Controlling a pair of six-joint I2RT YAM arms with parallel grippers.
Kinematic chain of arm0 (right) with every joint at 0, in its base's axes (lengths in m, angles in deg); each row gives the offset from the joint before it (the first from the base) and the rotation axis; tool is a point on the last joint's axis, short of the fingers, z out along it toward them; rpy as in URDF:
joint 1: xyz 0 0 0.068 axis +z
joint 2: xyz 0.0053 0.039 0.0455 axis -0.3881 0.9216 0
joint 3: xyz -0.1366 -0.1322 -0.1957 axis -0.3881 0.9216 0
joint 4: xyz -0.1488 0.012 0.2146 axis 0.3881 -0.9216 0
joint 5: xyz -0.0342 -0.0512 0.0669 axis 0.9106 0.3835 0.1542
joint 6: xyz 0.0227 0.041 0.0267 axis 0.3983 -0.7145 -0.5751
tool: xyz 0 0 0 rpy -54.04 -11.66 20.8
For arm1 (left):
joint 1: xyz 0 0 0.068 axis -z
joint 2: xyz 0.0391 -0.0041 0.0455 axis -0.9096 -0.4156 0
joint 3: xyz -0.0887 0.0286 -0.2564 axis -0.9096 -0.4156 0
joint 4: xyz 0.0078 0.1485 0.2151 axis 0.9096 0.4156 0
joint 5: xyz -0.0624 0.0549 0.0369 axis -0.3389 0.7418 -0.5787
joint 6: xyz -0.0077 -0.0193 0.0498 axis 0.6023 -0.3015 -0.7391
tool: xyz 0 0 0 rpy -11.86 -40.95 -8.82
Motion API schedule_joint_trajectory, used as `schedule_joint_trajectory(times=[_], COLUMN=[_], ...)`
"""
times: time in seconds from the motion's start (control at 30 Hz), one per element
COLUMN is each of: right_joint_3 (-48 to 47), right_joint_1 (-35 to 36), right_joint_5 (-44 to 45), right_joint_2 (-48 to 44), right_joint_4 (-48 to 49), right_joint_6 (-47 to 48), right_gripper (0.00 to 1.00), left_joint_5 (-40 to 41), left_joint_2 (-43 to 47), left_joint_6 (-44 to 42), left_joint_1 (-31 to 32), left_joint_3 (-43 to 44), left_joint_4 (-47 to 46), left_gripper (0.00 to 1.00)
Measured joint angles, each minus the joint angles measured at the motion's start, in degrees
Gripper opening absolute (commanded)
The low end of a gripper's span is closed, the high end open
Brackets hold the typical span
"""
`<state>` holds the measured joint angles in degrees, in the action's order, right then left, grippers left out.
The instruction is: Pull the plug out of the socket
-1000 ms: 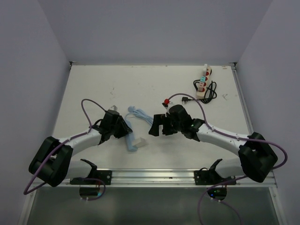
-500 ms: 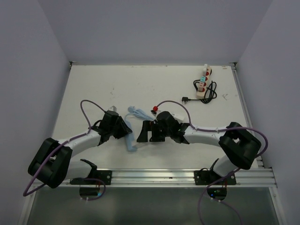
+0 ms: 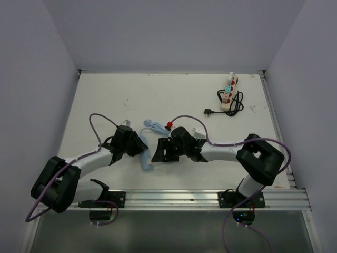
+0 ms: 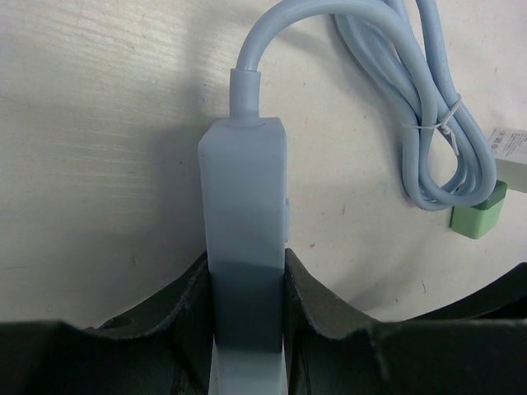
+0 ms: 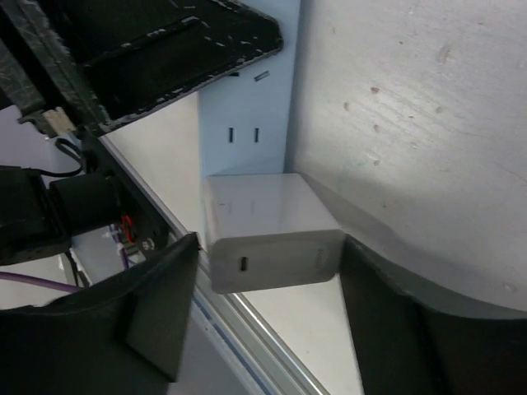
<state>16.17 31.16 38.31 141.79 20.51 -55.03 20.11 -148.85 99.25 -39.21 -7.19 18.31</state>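
**White table (image 3: 131,95): plug straddled, not yet pulled**

Left tool (image 4: 244,267) is clamped on the pale-blue socket (image 4: 244,197), whose long axis runs away from that wrist. White plug (image 5: 272,234) juts from the socket's face toward my right arm. It sits between the spread right tool (image 5: 270,247) fingers, not visibly clamped. I'd pull straight back.

Pale blue socket block (image 4: 244,189), centre frame, pinched low between the left gripper's (image 4: 245,284) black fingers. Its cable (image 4: 412,74) coils upper right, beside a green piece (image 4: 479,212), possibly a connector.
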Motion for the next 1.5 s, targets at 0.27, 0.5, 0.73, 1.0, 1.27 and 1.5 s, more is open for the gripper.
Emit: schedule_joint_trajectory(times=[0.27, 0.5, 0.73, 1.0, 1.27, 1.5], right_joint_3=[-0.7, -3.1, -5.0, -7.1, -7.9, -7.9], right_joint_1=[0.0, 0.0, 0.0, 0.0, -0.1, -0.6], right_joint_5=[0.0, 1.0, 2.5, 3.2, 3.1, 2.9], right_joint_2=[0.4, 0.4, 0.4, 0.6, 0.9, 0.9], right_joint_4=[-1.4, -5.4, -8.1, -11.1, -12.6, -12.7], right_joint_6=[0.2, 2.7, 5.2, 7.5, 7.8, 7.8], right_gripper=[0.13, 0.00, 0.00, 0.00, 0.00, 0.00], left_joint_5=[-0.3, -3.0, -7.2, -8.7, -8.7, -8.4], left_joint_2=[0.7, 1.6, 2.1, 2.9, 2.0, 1.9], left_joint_6=[0.2, 0.9, 1.2, 1.2, 2.3, 2.5], left_joint_1=[-0.3, -0.3, -0.3, -0.3, -0.4, -0.4], left_joint_3=[-0.8, -1.6, -2.3, -4.1, -4.2, -4.5], left_joint_4=[-0.7, -1.9, -2.3, -2.3, -2.9, -3.6], left_gripper=[0.29, 0.60, 0.63, 0.39, 0.00, 0.00])
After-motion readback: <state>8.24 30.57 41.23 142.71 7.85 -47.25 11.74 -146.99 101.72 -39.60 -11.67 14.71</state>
